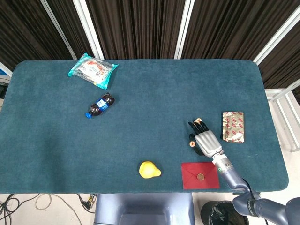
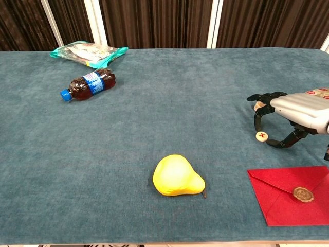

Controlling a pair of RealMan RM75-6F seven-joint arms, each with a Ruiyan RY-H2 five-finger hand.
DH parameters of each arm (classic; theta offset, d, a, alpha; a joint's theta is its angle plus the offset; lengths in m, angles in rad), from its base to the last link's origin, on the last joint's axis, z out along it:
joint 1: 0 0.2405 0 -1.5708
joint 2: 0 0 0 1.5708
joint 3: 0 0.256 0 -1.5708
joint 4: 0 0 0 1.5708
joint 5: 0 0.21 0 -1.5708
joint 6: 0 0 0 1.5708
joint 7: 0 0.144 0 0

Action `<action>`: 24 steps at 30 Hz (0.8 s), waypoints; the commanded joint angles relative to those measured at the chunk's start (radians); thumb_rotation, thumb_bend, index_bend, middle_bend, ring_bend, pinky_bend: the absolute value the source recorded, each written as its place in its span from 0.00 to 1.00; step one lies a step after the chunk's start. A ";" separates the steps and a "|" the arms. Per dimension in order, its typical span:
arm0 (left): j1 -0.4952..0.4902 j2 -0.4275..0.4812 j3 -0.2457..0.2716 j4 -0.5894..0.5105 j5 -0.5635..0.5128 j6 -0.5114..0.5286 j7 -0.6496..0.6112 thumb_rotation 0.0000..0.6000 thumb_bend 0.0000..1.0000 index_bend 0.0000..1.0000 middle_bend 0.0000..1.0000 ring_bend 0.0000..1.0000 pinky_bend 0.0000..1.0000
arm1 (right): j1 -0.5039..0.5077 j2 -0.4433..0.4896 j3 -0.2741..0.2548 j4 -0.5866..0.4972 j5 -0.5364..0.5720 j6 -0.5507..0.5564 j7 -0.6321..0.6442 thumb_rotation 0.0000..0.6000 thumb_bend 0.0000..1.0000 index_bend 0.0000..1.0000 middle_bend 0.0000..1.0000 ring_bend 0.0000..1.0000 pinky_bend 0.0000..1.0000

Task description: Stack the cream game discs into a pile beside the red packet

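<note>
A cream disc with a red mark [image 1: 192, 144] [image 2: 262, 136] lies on the teal table, just left of my right hand's thumb. A second cream disc [image 1: 198, 120] [image 2: 261, 105] shows at the fingertips, partly hidden by them. My right hand [image 1: 205, 138] [image 2: 294, 114] arches over the cloth between the two discs, fingers apart and holding nothing. The thumb tip sits close to the near disc; I cannot tell whether it touches. The red packet [image 1: 200, 175] [image 2: 290, 195], an envelope with a gold seal, lies at the front edge, in front of the near disc. My left hand is out of both views.
A yellow pear [image 1: 149, 169] [image 2: 177, 175] sits near the front edge, left of the envelope. A tan and red sachet [image 1: 233, 126] lies right of the hand. A small cola bottle [image 1: 100, 105] [image 2: 87, 85] and a teal snack bag [image 1: 93, 70] [image 2: 88, 53] are far left.
</note>
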 commanded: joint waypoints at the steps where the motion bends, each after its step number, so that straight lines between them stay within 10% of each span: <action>1: 0.000 0.000 0.000 0.000 0.000 0.000 0.000 1.00 0.63 0.05 0.00 0.00 0.00 | 0.000 -0.003 0.002 0.002 0.000 -0.004 -0.002 1.00 0.41 0.46 0.00 0.00 0.00; 24: 0.000 0.000 0.000 -0.001 0.000 -0.001 -0.001 1.00 0.63 0.05 0.00 0.00 0.00 | 0.002 -0.004 0.022 0.001 0.010 -0.035 -0.017 1.00 0.41 0.55 0.00 0.00 0.00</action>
